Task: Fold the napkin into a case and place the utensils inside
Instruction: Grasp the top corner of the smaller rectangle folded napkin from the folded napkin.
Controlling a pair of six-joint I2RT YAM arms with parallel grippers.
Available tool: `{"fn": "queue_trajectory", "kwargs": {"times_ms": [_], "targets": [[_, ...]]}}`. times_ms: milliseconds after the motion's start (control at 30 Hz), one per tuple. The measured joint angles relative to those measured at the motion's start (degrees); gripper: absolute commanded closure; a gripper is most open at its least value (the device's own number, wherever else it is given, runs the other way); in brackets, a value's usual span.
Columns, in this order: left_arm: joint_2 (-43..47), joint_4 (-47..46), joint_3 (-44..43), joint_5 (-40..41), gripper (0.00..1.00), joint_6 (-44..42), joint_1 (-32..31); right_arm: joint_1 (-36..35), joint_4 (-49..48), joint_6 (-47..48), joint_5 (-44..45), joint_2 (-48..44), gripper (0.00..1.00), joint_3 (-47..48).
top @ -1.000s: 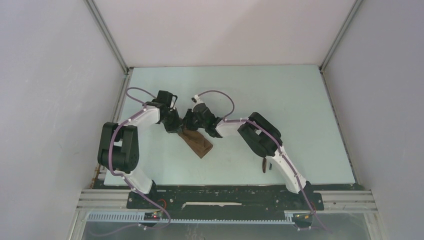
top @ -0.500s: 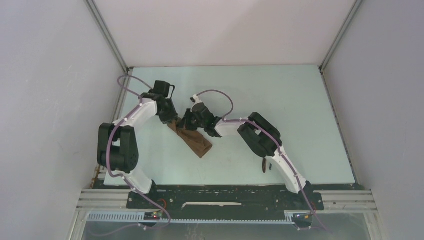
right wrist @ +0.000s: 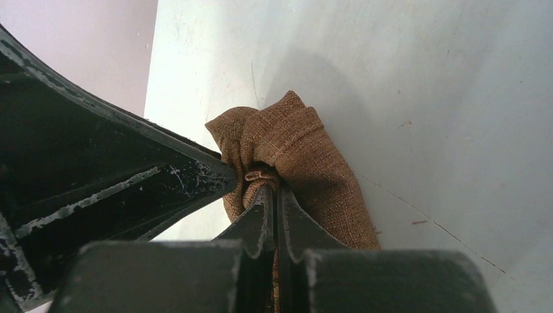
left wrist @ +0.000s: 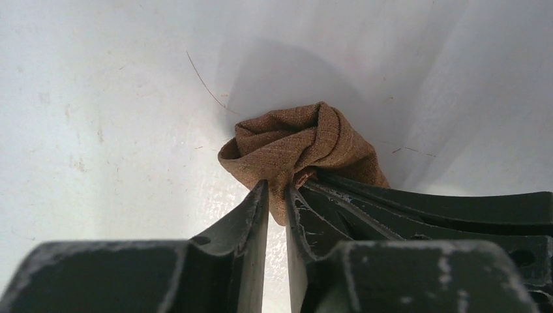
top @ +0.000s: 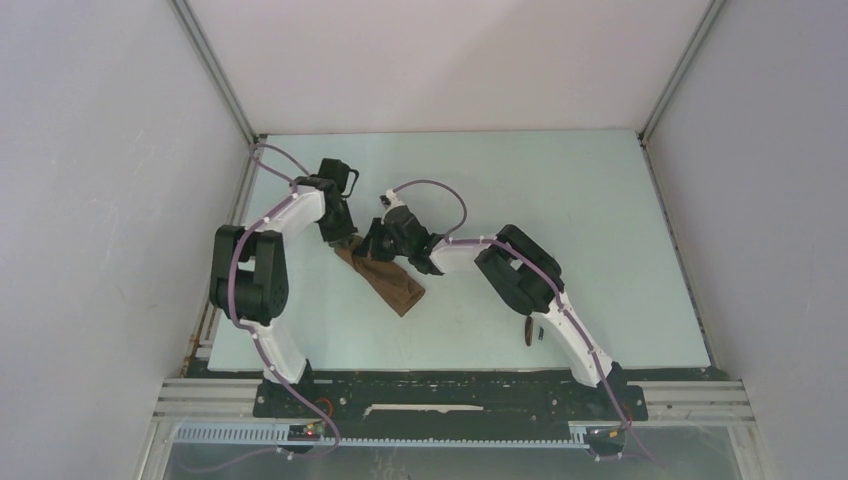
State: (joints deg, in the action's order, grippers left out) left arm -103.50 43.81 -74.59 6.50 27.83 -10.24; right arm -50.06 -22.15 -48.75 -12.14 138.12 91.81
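A: As the case [top: 392,283] already lies folded, a narrow brown strip slanting across the bench [top: 560,190], I'd call the folding part done. Agreed?

B: Agreed, as far as the top view shows. The filling has not begun. The utensils [top: 529,331] lie on the bench near its front edge, just beside the right arm [top: 540,290] and well apart from the case. Nothing pokes out of the case.

A: And both arms are at its far end?

B: Yes, they meet over that end. The right fingers [right wrist: 259,225] are closed tight on a bunched fold of it. The left fingers [left wrist: 251,215] stand narrow, with a lip of the fabric hanging between their tips. Whether they truly pinch it I cannot tell.

A: My guess is they are working the mouth apart.

B: That is my reading too, though in both wrist views the end looks crumpled and rolled, not open.

A: What is left, then?

B: Get a clear opening, free one arm, fetch each utensil and slide it in. That is nearly all of the second half, I judge.
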Motion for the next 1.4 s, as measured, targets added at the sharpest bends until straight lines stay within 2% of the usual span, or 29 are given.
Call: {"fn": "queue_trajectory", "kwargs": {"times_ms": [100, 200, 433, 500, 600, 700, 900, 1167, 1400], "targets": [[-0.3, 0.2, 0.0, 0.5, 0.87, -0.2, -0.2, 0.0, 0.0, 0.3, -0.1, 0.0, 1.0, 0.0], [-1.0, 0.6, -0.4, 0.6, 0.99, -1.0, -0.2, -0.2, -0.1, 1.7, -0.1, 0.0, 1.0, 0.0], [-1.5, 1.8, -1.7, 0.0, 1.0, -2.0, -0.2, -0.9, 0.2, 8.2, 0.3, 0.0, 1.0, 0.6], [-1.4, 1.9, -1.7, -0.7, 1.0, -2.0, -0.2, -1.4, 1.0, 10.6, 0.8, 0.0, 0.9, 1.3], [-0.6, 1.7, -1.2, -2.2, 1.0, -2.0, 0.0, -2.5, 3.3, 13.7, 1.1, 0.0, 0.83, 3.0], [0.3, 1.7, 0.0, -3.0, 1.0, -2.3, 0.9, -2.9, 5.4, 14.8, 0.0, 0.0, 0.67, 4.3], [0.5, 1.6, 1.8, -3.7, 1.0, -2.4, 1.3, -1.4, 4.3, 13.1, -7.2, -1.4, 0.57, 1.4], [3.3, -0.4, 5.4, -3.9, 1.0, -2.3, 1.3, 2.9, -1.0, 4.5, -18.6, -3.6, 0.57, -4.8], [5.4, -1.4, 6.4, -4.1, 1.0, -2.2, 1.3, 4.1, -3.5, -0.8, -21.0, -1.7, 0.77, -1.6]]}}
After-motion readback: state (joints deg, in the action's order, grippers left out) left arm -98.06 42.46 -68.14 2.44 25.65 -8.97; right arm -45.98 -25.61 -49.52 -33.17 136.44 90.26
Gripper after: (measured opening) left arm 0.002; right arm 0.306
